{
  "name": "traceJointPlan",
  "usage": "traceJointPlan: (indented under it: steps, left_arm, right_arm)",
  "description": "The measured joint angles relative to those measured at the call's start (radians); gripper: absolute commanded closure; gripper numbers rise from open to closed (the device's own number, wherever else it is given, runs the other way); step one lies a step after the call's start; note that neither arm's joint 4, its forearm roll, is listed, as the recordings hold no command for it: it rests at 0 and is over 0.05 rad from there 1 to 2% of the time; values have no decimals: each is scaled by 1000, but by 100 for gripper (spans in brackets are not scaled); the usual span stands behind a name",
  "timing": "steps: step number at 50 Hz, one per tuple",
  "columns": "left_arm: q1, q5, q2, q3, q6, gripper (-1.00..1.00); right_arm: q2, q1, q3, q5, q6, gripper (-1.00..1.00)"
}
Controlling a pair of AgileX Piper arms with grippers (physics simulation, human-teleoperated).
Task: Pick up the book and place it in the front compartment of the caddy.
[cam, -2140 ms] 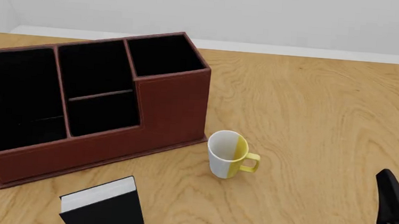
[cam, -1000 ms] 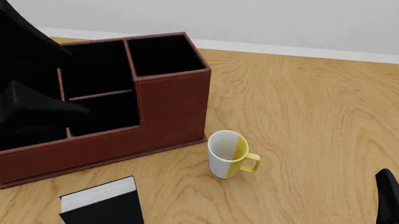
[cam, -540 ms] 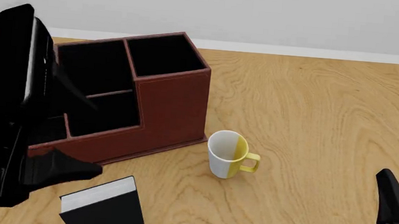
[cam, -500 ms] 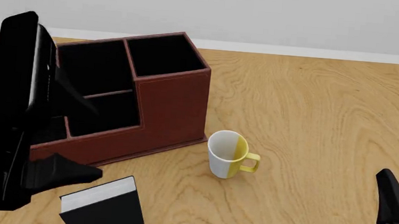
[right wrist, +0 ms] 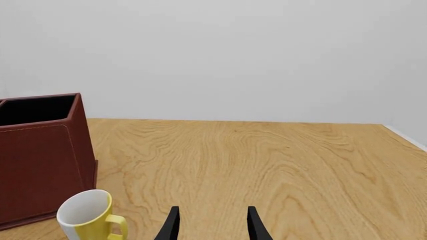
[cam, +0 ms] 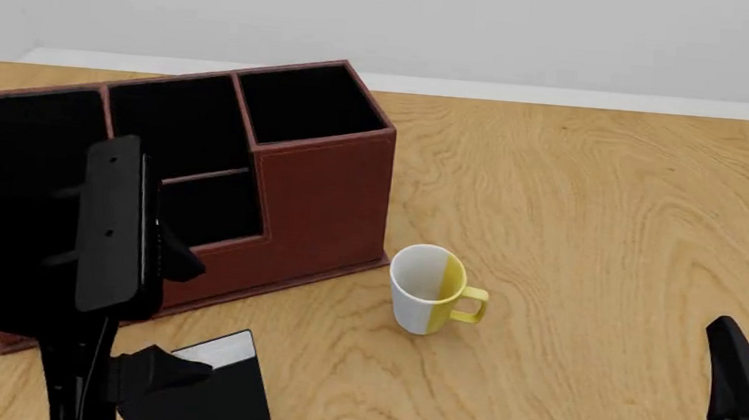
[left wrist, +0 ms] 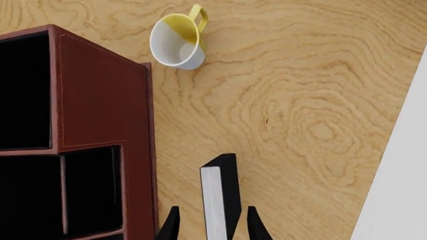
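the task is at its opening step: nothing is lifted yet. the book stands on edge on the worktop, just in front of the caddy near its lower front wall, and apart from it. in the left wrist view the left gripper hangs above the book with its jaws released, one on either side of the book's thickness, not yet pressing the covers. what is left, as i judge it: close on the book, lift it, carry it over the front wall and set it in the front compartment.

the book's long axis runs roughly parallel to the caddy's front wall, white page edges facing up towards the wrist camera, black covers facing sideways.

the right gripper rests well apart, jaws released and holding nothing, beyond the yellow-and-white mug.
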Motion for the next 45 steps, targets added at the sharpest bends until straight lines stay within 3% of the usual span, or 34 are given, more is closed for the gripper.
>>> traceJointPlan:
  steps: [13,45]
  left_arm:
    - [34,-128,25,110,-13,-100]
    - [48,-381,87,314,-119,-100]
  right_arm:
    - [0,-1,0,0,-2,-100]
    - [0,-1,1,1,-10,-100]
